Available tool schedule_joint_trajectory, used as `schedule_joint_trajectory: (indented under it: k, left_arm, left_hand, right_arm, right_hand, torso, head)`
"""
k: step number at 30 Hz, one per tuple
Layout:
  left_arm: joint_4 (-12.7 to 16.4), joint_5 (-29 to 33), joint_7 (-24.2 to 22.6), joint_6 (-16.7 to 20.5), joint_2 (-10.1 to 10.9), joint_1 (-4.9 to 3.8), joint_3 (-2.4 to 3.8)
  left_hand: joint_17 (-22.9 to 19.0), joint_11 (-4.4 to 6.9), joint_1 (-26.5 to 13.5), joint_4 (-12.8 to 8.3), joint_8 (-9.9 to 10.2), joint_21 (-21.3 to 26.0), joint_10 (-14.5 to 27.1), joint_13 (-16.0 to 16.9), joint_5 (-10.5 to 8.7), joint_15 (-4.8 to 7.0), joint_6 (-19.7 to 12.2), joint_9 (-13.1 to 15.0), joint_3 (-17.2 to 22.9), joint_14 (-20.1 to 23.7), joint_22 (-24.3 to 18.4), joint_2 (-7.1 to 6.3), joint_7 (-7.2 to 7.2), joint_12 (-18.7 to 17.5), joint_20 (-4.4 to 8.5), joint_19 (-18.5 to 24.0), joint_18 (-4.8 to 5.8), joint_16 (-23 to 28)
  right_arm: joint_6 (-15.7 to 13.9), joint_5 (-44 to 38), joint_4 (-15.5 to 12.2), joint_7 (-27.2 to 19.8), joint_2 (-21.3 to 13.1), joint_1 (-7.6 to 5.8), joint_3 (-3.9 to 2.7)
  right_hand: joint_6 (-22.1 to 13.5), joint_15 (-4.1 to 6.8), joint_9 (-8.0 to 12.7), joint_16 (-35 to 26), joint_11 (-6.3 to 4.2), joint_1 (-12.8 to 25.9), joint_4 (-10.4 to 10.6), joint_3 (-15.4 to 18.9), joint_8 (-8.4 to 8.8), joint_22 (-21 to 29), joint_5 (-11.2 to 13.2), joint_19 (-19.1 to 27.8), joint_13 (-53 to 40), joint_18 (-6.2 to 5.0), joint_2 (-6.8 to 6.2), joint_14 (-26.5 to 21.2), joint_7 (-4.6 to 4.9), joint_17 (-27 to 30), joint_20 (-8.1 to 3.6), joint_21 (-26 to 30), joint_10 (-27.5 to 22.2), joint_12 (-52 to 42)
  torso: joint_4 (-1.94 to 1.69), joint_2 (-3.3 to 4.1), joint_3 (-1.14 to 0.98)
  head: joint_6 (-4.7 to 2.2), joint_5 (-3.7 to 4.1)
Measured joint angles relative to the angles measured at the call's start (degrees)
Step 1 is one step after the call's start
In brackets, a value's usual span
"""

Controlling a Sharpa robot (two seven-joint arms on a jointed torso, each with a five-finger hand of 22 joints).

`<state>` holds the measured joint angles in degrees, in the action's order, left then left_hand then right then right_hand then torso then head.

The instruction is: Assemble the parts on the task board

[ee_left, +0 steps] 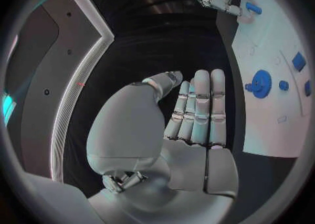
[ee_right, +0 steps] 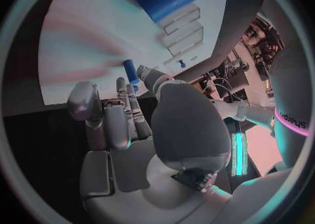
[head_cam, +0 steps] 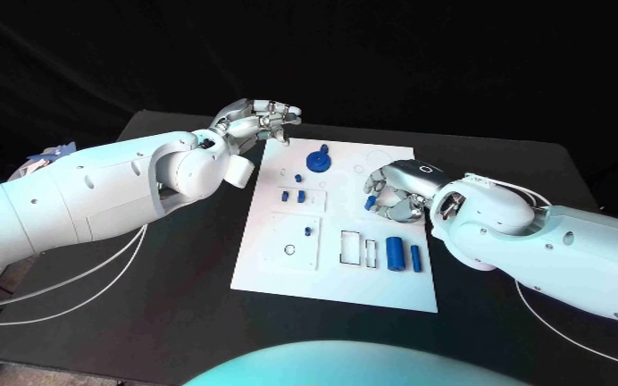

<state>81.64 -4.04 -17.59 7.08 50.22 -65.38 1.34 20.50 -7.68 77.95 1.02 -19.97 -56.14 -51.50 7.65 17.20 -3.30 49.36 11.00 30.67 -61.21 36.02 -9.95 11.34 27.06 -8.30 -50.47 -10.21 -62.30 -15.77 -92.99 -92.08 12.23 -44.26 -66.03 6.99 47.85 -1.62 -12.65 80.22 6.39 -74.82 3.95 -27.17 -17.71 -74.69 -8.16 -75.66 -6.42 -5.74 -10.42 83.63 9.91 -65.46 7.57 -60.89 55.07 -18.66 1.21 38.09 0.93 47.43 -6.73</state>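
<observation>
The white task board (head_cam: pixel 338 274) lies in the middle of the black table. My right hand (head_cam: pixel 394 191) hovers over its right half, fingers curled, pinching a small blue peg (head_cam: pixel 370 200) at the fingertips. In the right wrist view the peg (ee_right: pixel 130 70) sits between thumb and finger, above the board (ee_right: pixel 79 40). My left hand (head_cam: pixel 264 121) hangs over the board's far left corner holding nothing. Its fingers (ee_left: pixel 200 105) lie straight and side by side. A blue gear (head_cam: pixel 320 161) stands near that corner, seen also in the left wrist view as the gear (ee_left: pixel 261 83).
Two blue cylinders (head_cam: pixel 394 252) (head_cam: pixel 416 256) lie at the board's near right, beside rectangular slots (head_cam: pixel 352 247). Small blue pieces (head_cam: pixel 294 196) sit mid-left. White cables (head_cam: pixel 78 279) trail over the table at the left.
</observation>
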Motion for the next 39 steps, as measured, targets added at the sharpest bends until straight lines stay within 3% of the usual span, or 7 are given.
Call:
schedule_joint_trajectory:
  k: [9, 27, 33, 39]
  left_arm:
    - [0.0, 0.0, 0.1, -0.1, 0.1, 0.0, 0.0]
    - [0.0, 0.0, 0.2, -0.3, 0.1, 0.01, 0.0]
    - [-0.1, 0.0, 0.2, -0.3, 0.1, 0.01, -0.01]
    - [-0.3, 0.0, 0.2, -0.4, 0.0, 0.02, -0.01]
  left_hand:
    - [0.0, 0.0, 0.0, 0.0, 0.0, 0.0, 0.0, 0.0, 0.0, 0.0, 0.0, 0.0, 0.0, 0.0, 0.0, 0.0, 0.0, 0.0, 0.0, 0.0, 0.0, 0.0]
    - [0.0, 0.0, 0.0, 0.0, 0.0, 0.0, 0.0, 0.0, 0.0, 0.0, 0.0, 0.0, 0.0, 0.0, 0.0, 0.0, 0.0, 0.0, 0.0, 0.0, 0.0, 0.0]
    - [0.0, 0.0, 0.0, 0.0, 0.0, 0.0, 0.0, 0.0, 0.0, 0.0, 0.0, 0.0, 0.0, 0.0, 0.0, 0.0, 0.0, 0.0, 0.0, 0.0, 0.0, 0.0]
    - [0.0, 0.0, 0.0, 0.0, 0.0, 0.0, 0.0, 0.0, 0.0, 0.0, 0.0, 0.0, 0.0, 0.0, 0.0, 0.0, 0.0, 0.0, 0.0, 0.0, 0.0, 0.0]
  right_arm:
    - [0.0, 0.9, 1.4, -0.4, 0.9, 0.32, 0.06]
    - [-1.2, 0.4, 2.4, -0.2, 1.8, 1.06, 0.16]
    - [-3.1, 0.1, 1.2, 0.2, 1.0, 1.15, 0.17]
    - [-5.4, 0.0, -2.1, 0.4, -0.7, 0.62, -0.28]
  right_hand:
    - [4.6, 0.34, -0.6, 0.6, -0.83, -0.9, -0.1, -5.7, -0.52, -0.3, 1.9, -1.8, 1.1, 0.01, 0.91, 0.3, -0.47, -1.2, -0.8, -2.9, 5.7, 0.2]
    - [7.4, 1.23, -1.5, 0.8, -1.95, -0.7, -1.0, -7.3, -2.2, -0.2, 2.3, -2.8, 1.1, 0.0, 1.52, 0.4, -1.43, -1.6, -1.41, -4.5, 9.1, 0.4]
    - [7.9, 1.23, -1.9, 0.8, -2.26, -0.8, -1.3, -7.6, -2.72, -0.2, 2.4, -3.0, 0.9, 0.0, 2.22, 0.4, -1.84, -1.6, -1.62, -5.1, 9.9, 0.4]
    - [8.0, 1.43, -1.9, 0.8, -2.29, -0.9, -1.4, -7.7, -2.84, -0.2, 2.2, -3.0, 0.9, 0.0, 2.4, 0.2, -1.86, -1.7, -1.62, -5.4, 10.0, 0.4]
  torso:
    - [0.04, -0.02, 0.0]
    - [0.07, -0.1, -0.03]
    - [0.07, -0.15, 0.0]
    - [0.09, -0.2, 0.03]
  head:
    - [0.25, -0.09]
    - [0.51, 0.05]
    - [0.52, 0.11]
    - [0.34, 0.04]
